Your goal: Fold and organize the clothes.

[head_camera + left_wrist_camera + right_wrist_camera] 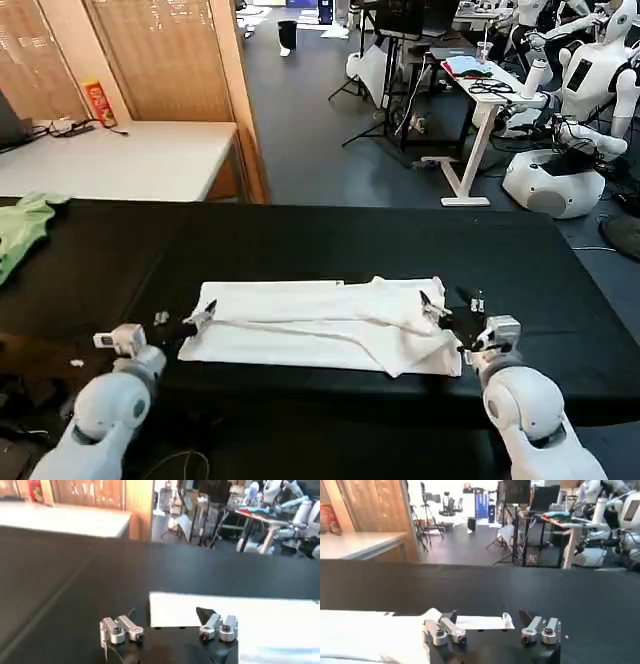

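The plain white cotton T-shirt (pixel 320 325) lies folded into a long flat band across the near middle of the black cloth-covered table (pixel 400 240), its long sides running left to right, with a raised crease and a loose flap towards its right end. No logo print is visible from here.

The left gripper (pixel 203 318) sits low at the shirt's left end, its fingers spread; in the left wrist view the left gripper (pixel 167 622) has one finger just over the white edge and the other out on bare black cloth, nothing between them. Over at the right end, the right gripper (pixel 436 305) is down by the bunched flap, and in the right wrist view the right gripper (pixel 487 620) is likewise parted, straddling a thin tongue of fabric without closing on it.

This is light, limp cotton: it will sag and wrinkle the moment it is lifted, and stacked layers may slide apart. My read is that the best hold is a pinch through all layers at each short end, near the corners, both sides raised together.

A light green crumpled garment (pixel 22 228) rests at the far left edge, well apart.
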Motion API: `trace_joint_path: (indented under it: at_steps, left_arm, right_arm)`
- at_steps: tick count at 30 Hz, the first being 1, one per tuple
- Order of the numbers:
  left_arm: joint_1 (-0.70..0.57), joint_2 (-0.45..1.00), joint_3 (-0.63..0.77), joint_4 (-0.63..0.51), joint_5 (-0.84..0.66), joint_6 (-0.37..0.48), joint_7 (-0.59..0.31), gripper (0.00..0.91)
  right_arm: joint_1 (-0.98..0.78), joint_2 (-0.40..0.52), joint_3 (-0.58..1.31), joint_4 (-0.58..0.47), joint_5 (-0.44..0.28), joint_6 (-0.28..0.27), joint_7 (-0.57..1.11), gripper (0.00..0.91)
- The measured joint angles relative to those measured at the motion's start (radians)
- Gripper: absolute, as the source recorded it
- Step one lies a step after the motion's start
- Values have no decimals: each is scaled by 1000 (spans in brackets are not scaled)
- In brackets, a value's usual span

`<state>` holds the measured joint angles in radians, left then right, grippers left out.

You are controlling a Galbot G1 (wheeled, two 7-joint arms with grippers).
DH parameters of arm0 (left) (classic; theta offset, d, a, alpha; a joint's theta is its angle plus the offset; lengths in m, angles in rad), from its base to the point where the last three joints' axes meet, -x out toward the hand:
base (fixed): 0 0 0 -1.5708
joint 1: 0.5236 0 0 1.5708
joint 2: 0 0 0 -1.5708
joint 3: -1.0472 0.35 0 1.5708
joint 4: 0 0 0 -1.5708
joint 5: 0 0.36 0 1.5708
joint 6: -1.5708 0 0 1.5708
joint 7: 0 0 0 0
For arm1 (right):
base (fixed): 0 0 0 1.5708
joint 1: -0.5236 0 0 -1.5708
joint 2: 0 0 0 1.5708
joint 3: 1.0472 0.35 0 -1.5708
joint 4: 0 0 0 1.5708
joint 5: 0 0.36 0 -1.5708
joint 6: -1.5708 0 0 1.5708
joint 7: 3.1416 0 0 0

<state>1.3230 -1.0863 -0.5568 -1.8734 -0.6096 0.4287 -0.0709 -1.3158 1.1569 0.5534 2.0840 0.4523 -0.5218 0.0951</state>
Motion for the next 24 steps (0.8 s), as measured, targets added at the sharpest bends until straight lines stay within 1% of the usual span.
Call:
trace_joint_path:
  at_steps: [4,5,6,7,8,9,10,11,12,14,15,16,17,18,24]
  left_arm:
    - [5,-11,1,16,2,-4,3,878]
    - [6,-13,1,20,2,-4,4,809]
    - [8,-15,1,23,1,-6,4,790]
    - [10,-16,2,26,2,-8,5,790]
    - [11,-18,2,28,4,-9,5,731]
    - [11,-20,2,32,7,-10,5,722]
    - [10,-22,4,37,12,-12,5,663]
    - [8,-23,5,40,17,-12,5,644]
    - [6,-24,6,45,21,-13,5,556]
    - [1,-24,9,55,20,-13,6,488]
    - [0,-24,10,59,17,-13,7,429]
    - [-1,-24,10,63,13,-13,8,332]
    - [-2,-23,10,64,11,-12,8,263]
    - [-2,-24,10,64,12,-12,10,224]
    - [5,-27,16,55,66,-12,24,215]
  right_arm:
    - [-28,1,17,35,-3,3,0,878]
    - [-35,1,21,41,-3,4,0,878]
    - [-41,2,24,46,-5,5,0,878]
    - [-44,3,25,48,-9,6,0,878]
    - [-47,4,26,50,-17,8,0,878]
    - [-50,4,25,53,-28,10,-1,878]
    - [-53,5,25,56,-38,13,-1,878]
    - [-55,6,23,60,-45,14,-2,878]
    - [-58,8,22,65,-48,14,-2,878]
    - [-62,10,19,77,-58,13,-5,878]
    - [-64,10,19,82,-62,13,-5,878]
    - [-64,11,18,85,-64,13,-5,878]
    - [-65,11,18,87,-68,14,-6,878]
    - [-66,11,18,88,-70,15,-6,878]
    - [-66,10,21,87,-75,19,-9,878]
